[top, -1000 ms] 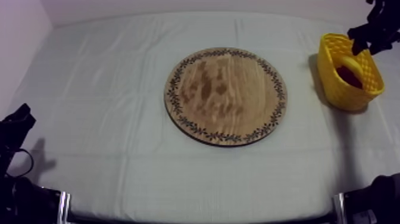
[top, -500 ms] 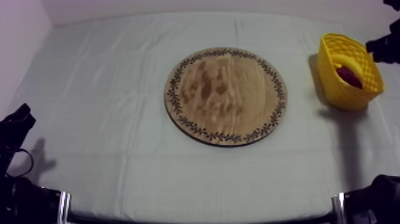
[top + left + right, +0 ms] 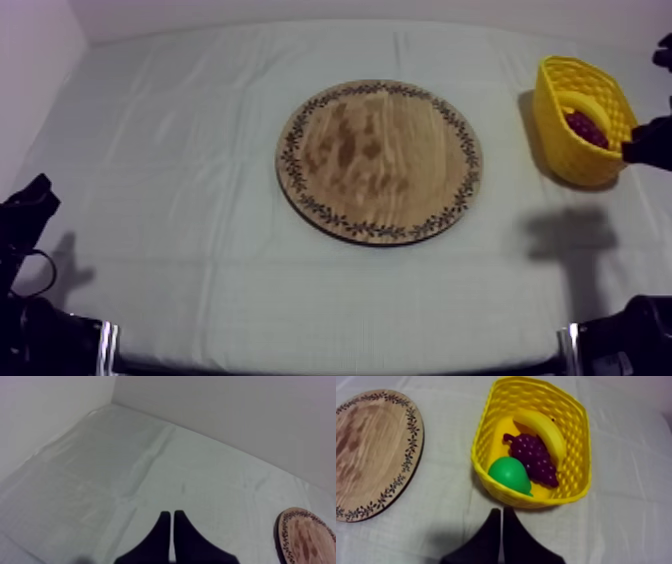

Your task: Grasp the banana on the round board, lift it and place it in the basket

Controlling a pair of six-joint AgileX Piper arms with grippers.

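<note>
The banana point(image 3: 543, 430) lies inside the yellow basket point(image 3: 486, 436), along its far side, beside a bunch of purple grapes point(image 3: 533, 458) and a green pear point(image 3: 509, 473). From above, the basket point(image 3: 560, 150) stands at the table's right edge with the banana point(image 3: 590, 103) showing in it. The round wooden board point(image 3: 380, 160) at mid-table is bare; its rim point(image 3: 411, 451) lies left of the basket. My right gripper point(image 3: 502, 513) hovers just in front of the basket, fingers together in a narrow wedge, holding nothing. My left gripper point(image 3: 172, 518) is shut too, over bare cloth.
Part of my right arm point(image 3: 650, 145) shows dark at the right edge beside the basket and casts a shadow point(image 3: 570, 235) on the cloth. My left arm point(image 3: 25, 215) rests low at the left. The board's edge point(image 3: 305, 536) lies off to the left gripper's right.
My right gripper has closed its fingers and drawn back from over the basket toward the table's near right side. The banana stays in the basket. The left arm is unmoved.
</note>
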